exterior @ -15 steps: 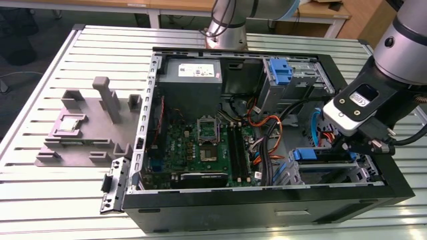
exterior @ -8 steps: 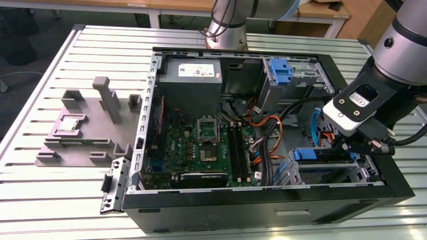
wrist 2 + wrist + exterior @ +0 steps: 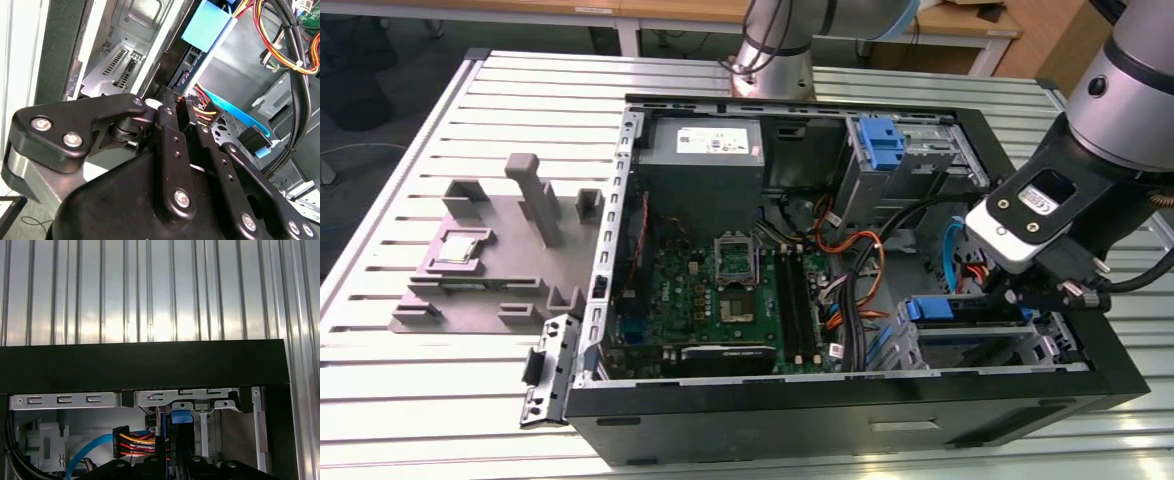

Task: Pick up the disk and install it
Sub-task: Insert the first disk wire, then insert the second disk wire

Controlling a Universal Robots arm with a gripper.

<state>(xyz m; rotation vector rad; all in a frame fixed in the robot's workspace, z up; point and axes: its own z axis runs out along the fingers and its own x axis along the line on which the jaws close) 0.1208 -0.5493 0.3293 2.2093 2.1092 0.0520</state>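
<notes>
**Gripper down at the drive cage, disk right under it**

Jaws are part open, with much black linkage in the way in both wrist views. Gripper (image 3: 1027, 292) hanging low over the corner of the computer case (image 3: 854, 425) at the exterior view's right, nose pointed into the metal drive cage (image 3: 981, 345). Same gripper (image 3: 172, 107) up close in the second wrist view, with a bundle of red, yellow and orange wires (image 3: 202, 116) just beside it.

Disk (image 3: 941, 308) sitting at the top of that cage, blue bracket showing, just beside the gripper; touching or not, can't say. Blue bracket of the disk (image 3: 181, 416) also peeking out in the first wrist view, under the case's black rim.

Further out: light blue cable (image 3: 950, 245) curving nearby, motherboard (image 3: 720, 290) in the middle of the case, grey power supply (image 3: 700, 145) at the far end, blue caddy (image 3: 883, 140) beside it, well apart from the gripper. Grey plastic fixture (image 3: 494, 260) outside the case on the slatted metal table (image 3: 440, 400).
</notes>
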